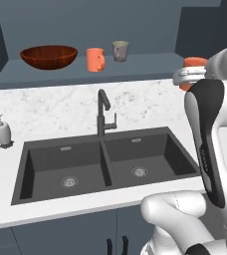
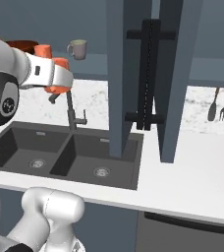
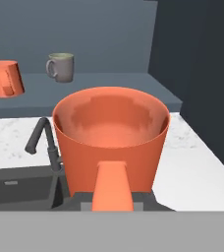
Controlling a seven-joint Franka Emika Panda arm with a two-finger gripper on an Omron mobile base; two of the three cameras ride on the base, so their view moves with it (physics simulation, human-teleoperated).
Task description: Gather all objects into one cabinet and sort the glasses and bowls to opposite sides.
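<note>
**Orange cup in the gripper, above the sink's right side**

Left base view, left to right: soap dispenser [image 1: 2, 132] at left edge on the white counter [image 1: 60, 107]. Wooden bowl [image 1: 49, 56] upper left on the cabinet shelf [image 1: 85, 72]. Just right of it, apart, an orange mug [image 1: 95, 60], upright, handle to the right. Then a grey-beige mug [image 1: 120, 51], a bit further back, apart from the orange one. Black faucet [image 1: 103, 113] at frame centre behind the double dark sink [image 1: 103, 162]. At right edge the arm covers most of the held orange cup [image 1: 194, 63]; only its orange rim and a lower sliver peek out.

Right base view: bowl rim barely visible upper left behind the arm. Held cup [image 2: 58, 76] upper left, partly behind the white wrist, above the faucet [image 2: 72, 114]. Grey-beige mug [image 2: 77, 49] right of it on the shelf. Open cabinet door [image 2: 133, 74] edge-on at centre with long black bar handle [image 2: 147, 74]. Hanging utensils [image 2: 218, 104] at right edge.

Hand view: shelf orange mug [image 3: 6, 78] upper left, tilted in frame; grey-beige mug [image 3: 61, 67] right of it. Held cup [image 3: 111, 140] centre, open mouth toward top, handle pointing at the camera. Gripper [image 3: 113, 199] closed on the cup's handle; fingertips hidden behind cup and handle, so contact points unclear.
</note>
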